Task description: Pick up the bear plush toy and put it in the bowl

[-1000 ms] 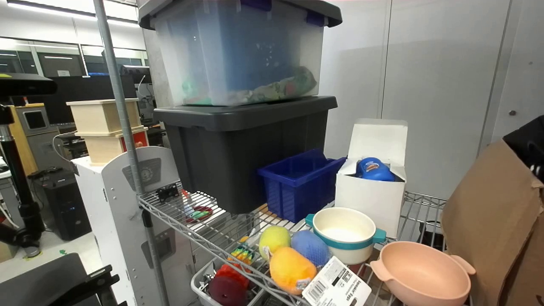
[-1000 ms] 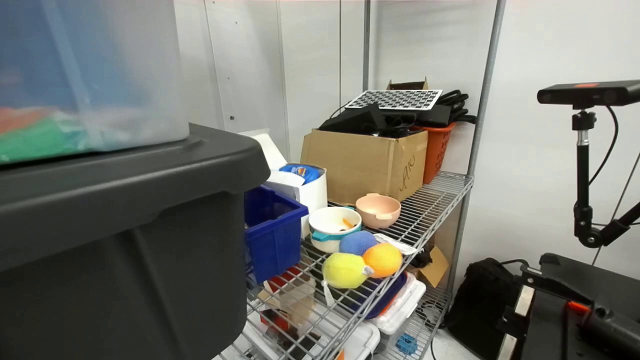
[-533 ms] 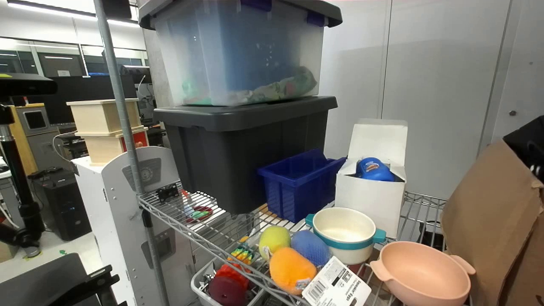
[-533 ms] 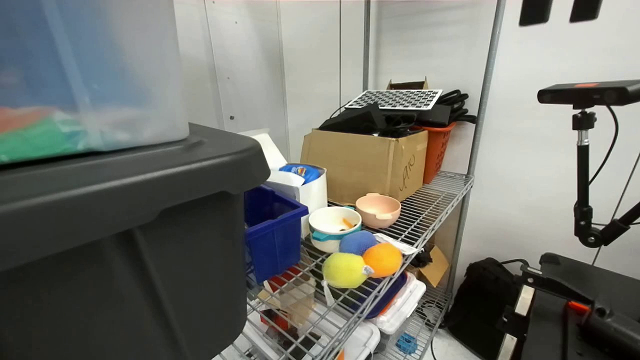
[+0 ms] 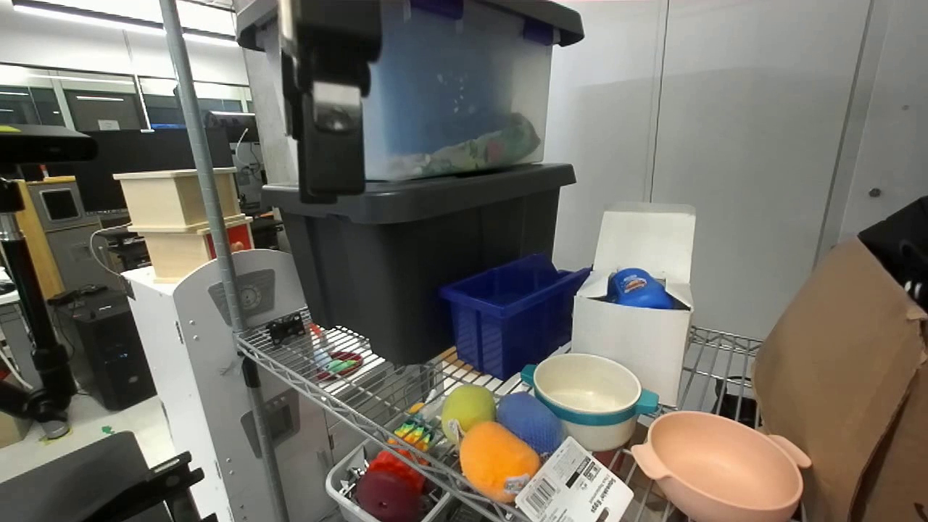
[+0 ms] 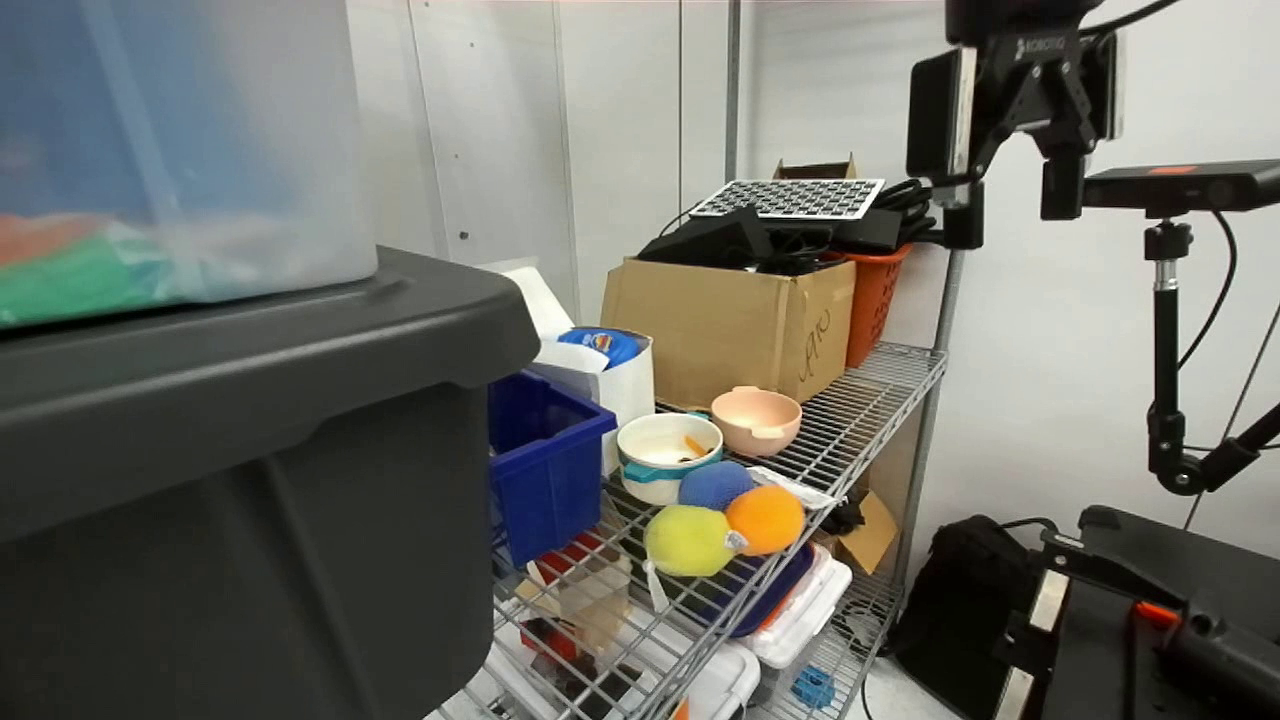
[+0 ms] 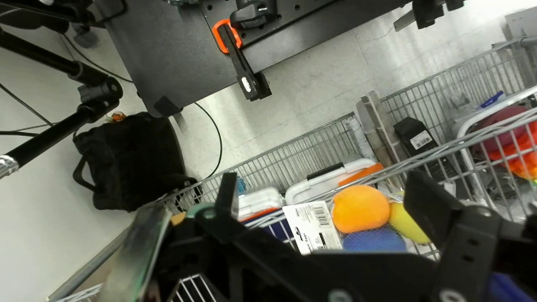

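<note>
The salmon-pink bowl (image 5: 725,464) stands on the wire shelf at the lower right in an exterior view. It also shows beside the cream-white bowl in an exterior view (image 6: 757,420), and nothing is seen inside it. The bear plush toy cannot be made out in any view; it is hidden or out of view. My gripper (image 6: 1012,205) hangs open and empty, high above the shelf. In an exterior view the gripper (image 5: 333,163) is seen side-on before the stacked bins. In the wrist view its fingers (image 7: 323,182) are wide apart, with fruit-like toys far below between them.
A cream-white bowl with a teal band (image 6: 660,465) holds small orange and dark bits. Orange (image 6: 765,520), yellow (image 6: 690,541) and blue (image 6: 715,485) toys lie near the shelf edge. A blue bin (image 5: 507,319), white box (image 5: 631,348), dark bin (image 5: 413,268) and cardboard box (image 6: 700,325) stand around.
My gripper has come into view from the top in both exterior views and moved down, staying open. The bowls, toys and boxes have not moved.
</note>
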You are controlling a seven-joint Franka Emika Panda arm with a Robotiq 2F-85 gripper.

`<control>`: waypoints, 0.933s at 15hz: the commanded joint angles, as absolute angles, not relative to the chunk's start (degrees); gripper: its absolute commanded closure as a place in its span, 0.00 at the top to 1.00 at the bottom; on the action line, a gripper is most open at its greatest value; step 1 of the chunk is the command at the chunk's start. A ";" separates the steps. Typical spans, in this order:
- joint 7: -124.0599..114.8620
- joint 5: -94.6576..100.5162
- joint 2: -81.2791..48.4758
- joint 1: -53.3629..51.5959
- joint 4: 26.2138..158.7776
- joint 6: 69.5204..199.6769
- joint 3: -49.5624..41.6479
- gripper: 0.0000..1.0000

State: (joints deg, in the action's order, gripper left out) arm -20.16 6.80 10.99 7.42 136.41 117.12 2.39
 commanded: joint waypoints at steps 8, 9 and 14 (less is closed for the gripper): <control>-27.85 11.57 -9.46 4.66 122.85 122.68 -1.38 1.00; -28.13 11.31 -10.74 4.25 121.71 123.19 -1.67 1.00; -28.74 11.40 -16.30 2.20 118.78 126.35 -3.66 1.00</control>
State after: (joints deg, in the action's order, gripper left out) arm -27.23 10.04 -12.69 3.97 121.27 124.54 -1.65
